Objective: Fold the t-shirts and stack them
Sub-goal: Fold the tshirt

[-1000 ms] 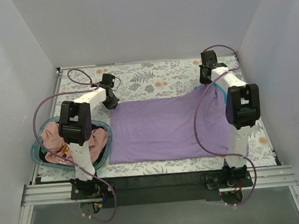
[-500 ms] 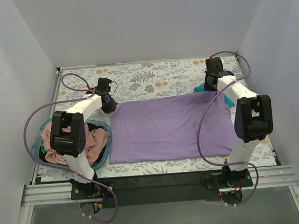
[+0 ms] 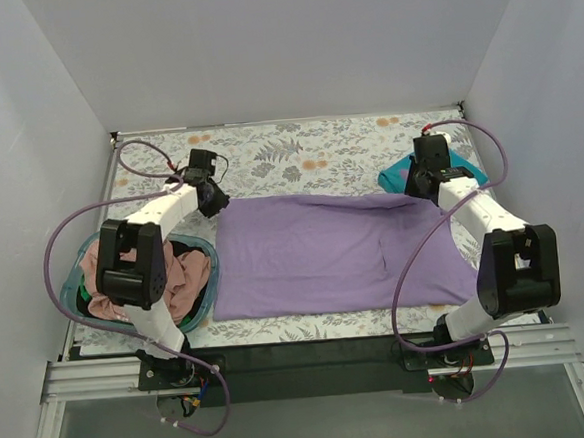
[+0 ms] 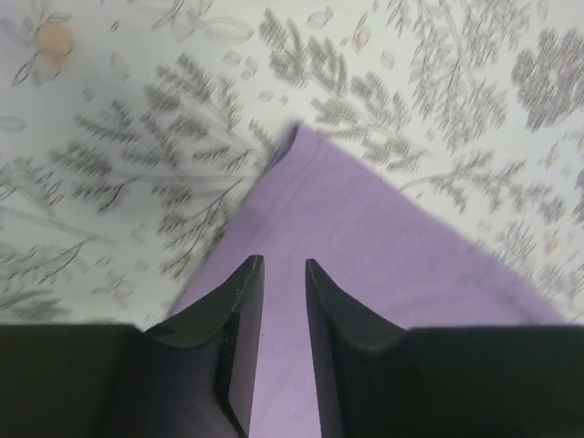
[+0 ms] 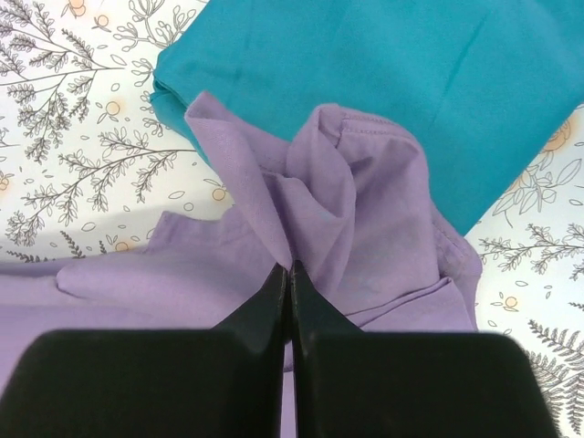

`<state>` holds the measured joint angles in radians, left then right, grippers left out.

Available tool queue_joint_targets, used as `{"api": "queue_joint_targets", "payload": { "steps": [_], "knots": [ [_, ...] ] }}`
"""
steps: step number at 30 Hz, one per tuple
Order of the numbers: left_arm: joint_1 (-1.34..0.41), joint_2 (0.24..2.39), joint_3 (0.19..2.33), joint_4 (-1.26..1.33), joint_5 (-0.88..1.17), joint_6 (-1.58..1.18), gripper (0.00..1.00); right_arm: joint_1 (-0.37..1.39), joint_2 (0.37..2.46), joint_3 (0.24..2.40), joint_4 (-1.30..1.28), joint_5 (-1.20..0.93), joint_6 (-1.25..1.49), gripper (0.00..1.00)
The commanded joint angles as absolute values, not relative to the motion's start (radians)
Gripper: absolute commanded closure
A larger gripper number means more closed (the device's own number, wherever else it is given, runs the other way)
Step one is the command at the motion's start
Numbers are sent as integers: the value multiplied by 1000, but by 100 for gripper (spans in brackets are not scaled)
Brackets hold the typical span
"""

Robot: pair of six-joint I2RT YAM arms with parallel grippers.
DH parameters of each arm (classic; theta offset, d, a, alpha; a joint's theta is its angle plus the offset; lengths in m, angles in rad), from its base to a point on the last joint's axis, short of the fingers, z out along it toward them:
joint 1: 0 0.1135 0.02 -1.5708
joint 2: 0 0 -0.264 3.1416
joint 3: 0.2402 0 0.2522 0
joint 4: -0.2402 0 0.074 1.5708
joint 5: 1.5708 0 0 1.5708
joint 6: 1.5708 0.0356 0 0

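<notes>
Top external: lavender t-shirt (image 3: 324, 252) lay flat on table (image 3: 297, 148); teal t-shirt (image 3: 397, 179) touched its far-right corner.
Left wrist: left gripper (image 4: 281, 265) was spread over a corner, holding nothing; a shallow bite could miss the hem.
Right wrist: right gripper (image 5: 290, 269) pinched bunched lavender cloth; pulling might drag the teal t-shirt.

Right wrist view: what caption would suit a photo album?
Right claw pinching a bunched fold of the lavender-purple cloth t-shirt beside a teal-blue cloth t-shirt.
</notes>
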<state>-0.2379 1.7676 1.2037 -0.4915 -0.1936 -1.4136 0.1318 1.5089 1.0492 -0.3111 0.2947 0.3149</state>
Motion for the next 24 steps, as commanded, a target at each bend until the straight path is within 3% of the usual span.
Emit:
{"api": "queue_joint_targets", "payload": {
  "steps": [1, 4, 17, 19, 22, 24],
  "knots": [
    [-238, 1866, 1331, -528, -244, -1437, 75, 135, 1516, 1069, -267, 270, 319, 99],
    [-227, 1945, 1412, -551, -256, -1462, 65, 135, 1528, 1072, -267, 270, 311, 99],
    [-225, 2086, 1460, -607, -268, -1483, 65, 135, 1563, 1089, -267, 265, 304, 99],
    [-229, 2108, 1468, -620, -275, -1474, 66, 135, 1565, 1091, -267, 264, 304, 99],
    [-232, 2156, 1537, -722, -319, -1480, 78, 135, 1563, 1091, -267, 261, 302, 99],
    [-239, 2184, 1587, -810, -374, -1497, 75, 135, 1559, 1088, -265, 262, 304, 99]
  ]
}}
